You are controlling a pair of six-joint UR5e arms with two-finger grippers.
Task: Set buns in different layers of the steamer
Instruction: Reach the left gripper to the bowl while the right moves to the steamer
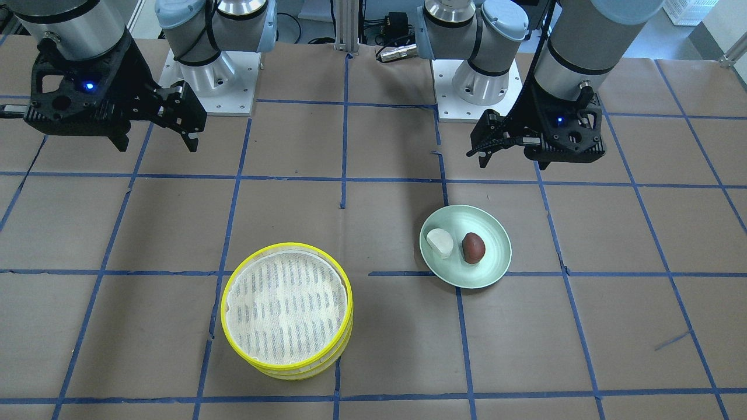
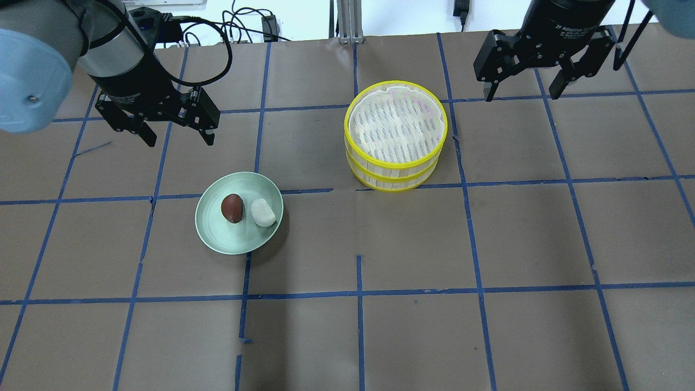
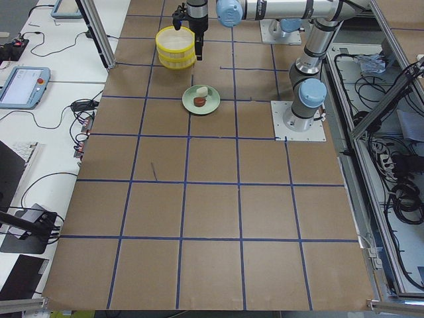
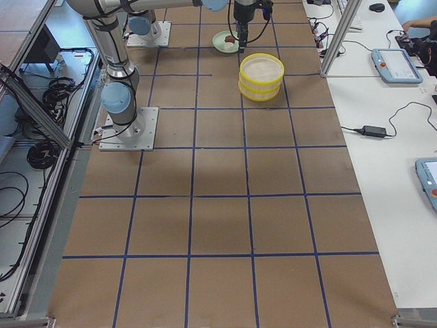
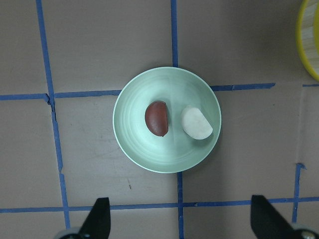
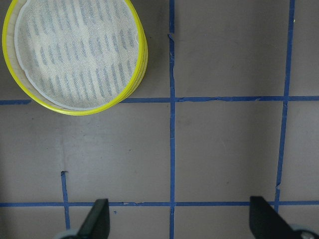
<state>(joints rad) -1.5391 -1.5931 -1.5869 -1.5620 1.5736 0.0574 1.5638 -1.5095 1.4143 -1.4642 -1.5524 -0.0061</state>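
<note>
The steamer is two yellow-rimmed trays stacked at the table's middle far side, the top one empty; it also shows in the front view and the right wrist view. The off-white bun and the reddish-brown bun lie side by side on a pale green plate. The left wrist view shows the brown bun and the white bun. My left gripper is open and empty, raised above the plate. My right gripper is open and empty, raised to the right of the steamer.
The table is brown paper with a blue tape grid. The two arm bases stand on white plates at the robot's side. Cables and a metal post lie past the far edge in the overhead view.
</note>
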